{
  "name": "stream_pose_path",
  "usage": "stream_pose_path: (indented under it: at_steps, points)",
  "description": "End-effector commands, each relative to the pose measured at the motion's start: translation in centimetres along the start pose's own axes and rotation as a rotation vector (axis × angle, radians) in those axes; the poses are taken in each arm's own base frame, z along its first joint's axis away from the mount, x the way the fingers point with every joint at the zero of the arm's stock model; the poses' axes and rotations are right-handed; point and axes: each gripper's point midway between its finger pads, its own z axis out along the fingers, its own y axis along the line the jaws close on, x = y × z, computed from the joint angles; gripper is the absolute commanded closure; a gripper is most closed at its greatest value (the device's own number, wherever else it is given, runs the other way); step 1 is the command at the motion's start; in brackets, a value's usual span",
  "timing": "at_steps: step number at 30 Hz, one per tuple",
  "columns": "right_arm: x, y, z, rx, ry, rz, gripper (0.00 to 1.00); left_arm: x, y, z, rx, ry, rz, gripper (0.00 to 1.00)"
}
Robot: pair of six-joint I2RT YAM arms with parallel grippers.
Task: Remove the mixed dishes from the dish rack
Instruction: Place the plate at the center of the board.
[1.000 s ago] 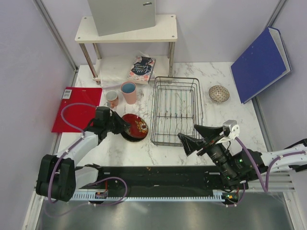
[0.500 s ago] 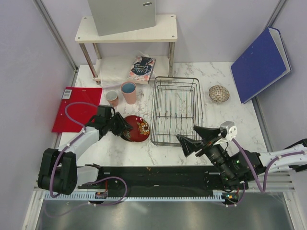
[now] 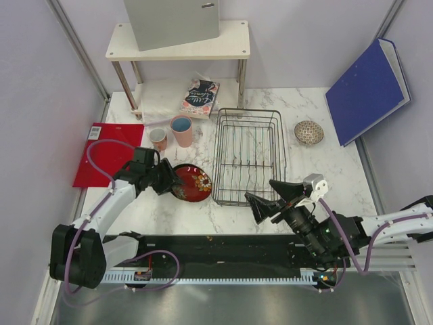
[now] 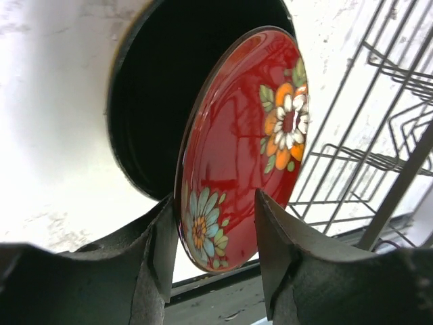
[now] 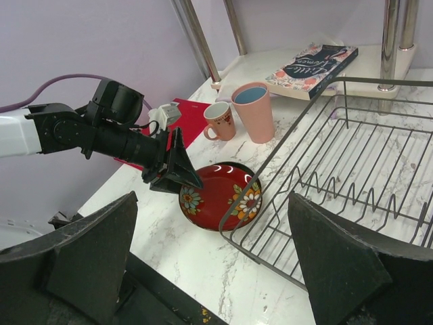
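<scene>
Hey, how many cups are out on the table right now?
2. A tall pink cup with blue inside stands left of the dish rack; a small pink mug sits just left of it. None appears hidden.

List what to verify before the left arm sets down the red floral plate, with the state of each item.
1. Grip: the left gripper has a finger on each side of the red floral plate. Ok.
2. Plate level: it is tilted, with one edge raised over the black plate. Not ok.
3. Landing spot: the black plate's face is bare. Ok.
4. Neighbours: the tall pink cup and the small pink mug stand apart from the plates. Ok.
5. Right gripper: open, empty and away from the plates. Ok.
6. Dish rack: no dishes in it. Ok.
</scene>
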Motion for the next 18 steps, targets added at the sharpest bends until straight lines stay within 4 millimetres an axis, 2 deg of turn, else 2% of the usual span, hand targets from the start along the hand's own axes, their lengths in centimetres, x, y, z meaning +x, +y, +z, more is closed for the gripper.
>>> stream_pose_path:
  at_steps: [1, 7, 18]
  points:
    - [0.2, 0.2, 0.1, 0.000, 0.000, 0.018, 0.02, -1.9, 0.1, -1.0, -0.054, -0.055, 0.075, 0.47]
    - [0.5, -0.1, 0.0, 0.003, -0.001, 0.029, 0.02, -2.2, 0.5, -0.7, -0.081, -0.059, 0.064, 0.58]
    - [0.7, -0.4, -0.1, 0.008, 0.000, 0.026, 0.02, -4.7, 0.1, -2.7, -0.121, -0.144, 0.104, 0.57]
